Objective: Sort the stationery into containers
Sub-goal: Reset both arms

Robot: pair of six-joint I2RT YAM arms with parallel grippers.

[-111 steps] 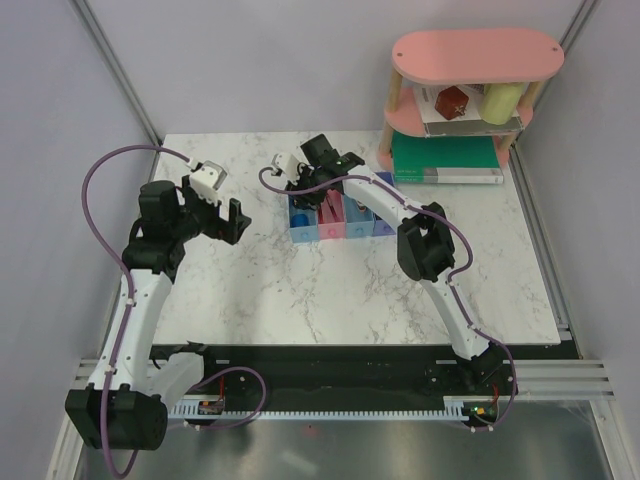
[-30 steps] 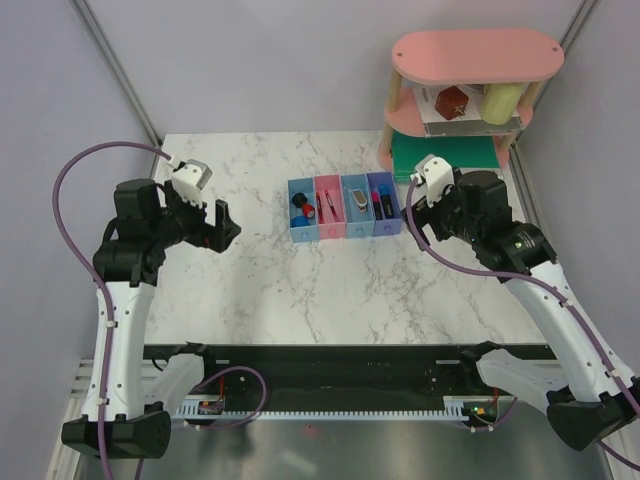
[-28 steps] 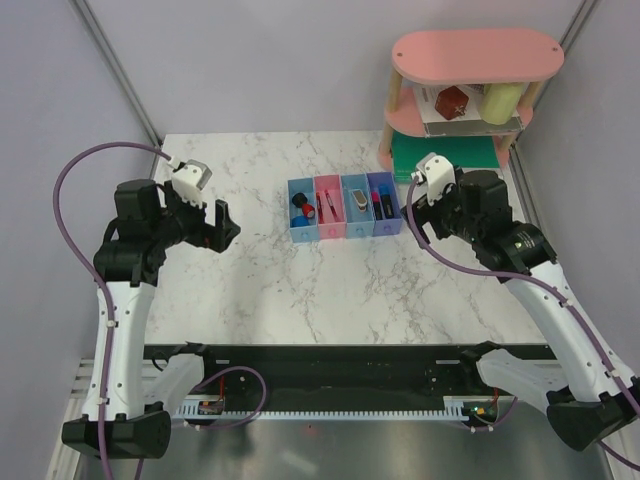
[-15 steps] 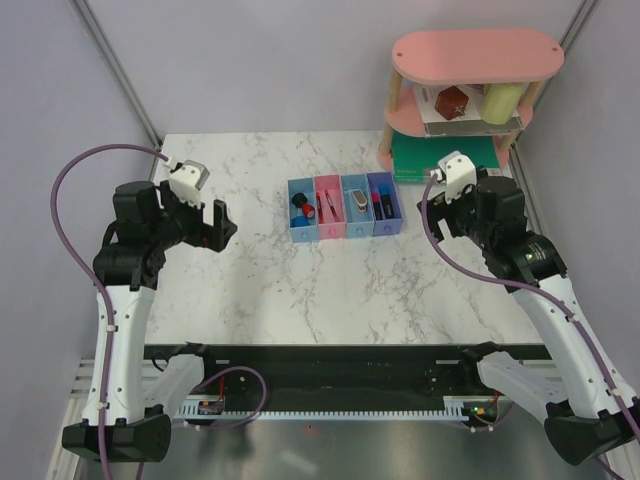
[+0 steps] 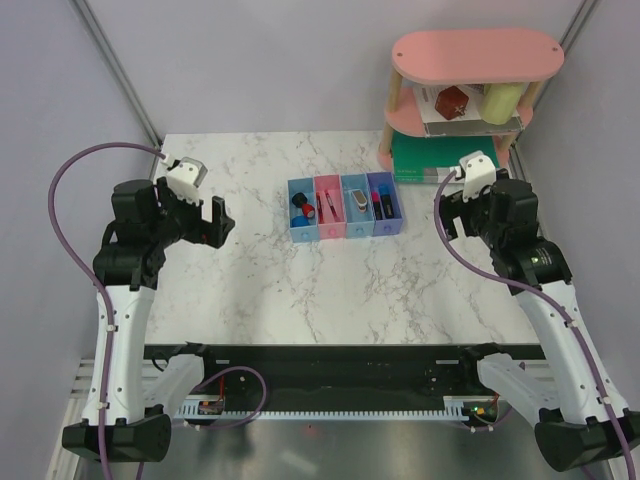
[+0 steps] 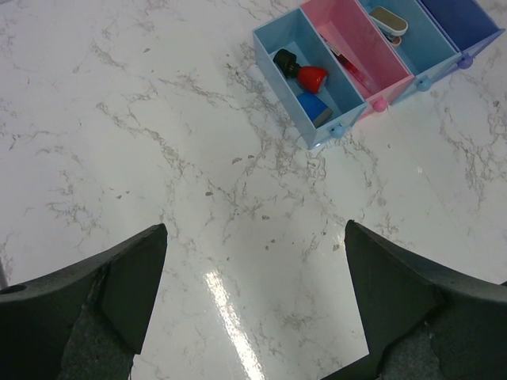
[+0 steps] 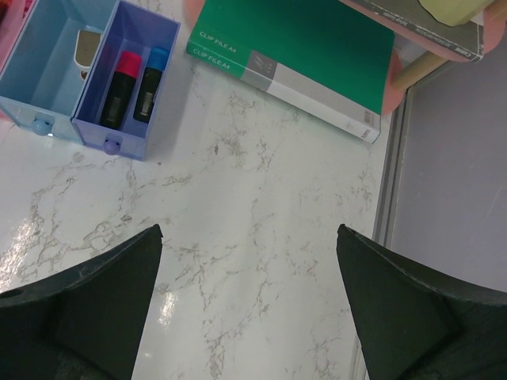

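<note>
Pulling back from the bins, the right gripper (image 5: 455,205) now hangs over bare marble near the table's right edge, in front of the green clip-file box (image 7: 293,36). Under 4 seconds ago it was down over the row of 4 joined bins (image 5: 345,232); 1 second ago it stood just beside the purple end, and it has drifted further right since. Its jaws stand wide with nothing between them. The left gripper (image 6: 255,229) has barely shifted in that time. It hovers over the table's left part, well apart from the bins, its jaws also spread wide and empty.

All the stationery in view lies inside the bins:
- The blue bin (image 6: 277,75) holds the red-black stub (image 6: 299,70) and the blue eraser (image 6: 314,107).
- The pink bin (image 5: 328,232) holds the thin red pens (image 6: 348,67).
- The light blue bin (image 7: 28,99) holds the silver-brown clip (image 7: 85,46).
- The purple bin (image 7: 91,131) holds 2 black markers side by side, one pink-capped (image 7: 119,91) and one blue-capped (image 7: 150,83).

No loose piece shows on the marble table (image 5: 300,290) in any of the 3 views. With both claws empty and backing away, the sorting looks finished, and this reads as a retreat rather than a reach for another item.
</note>
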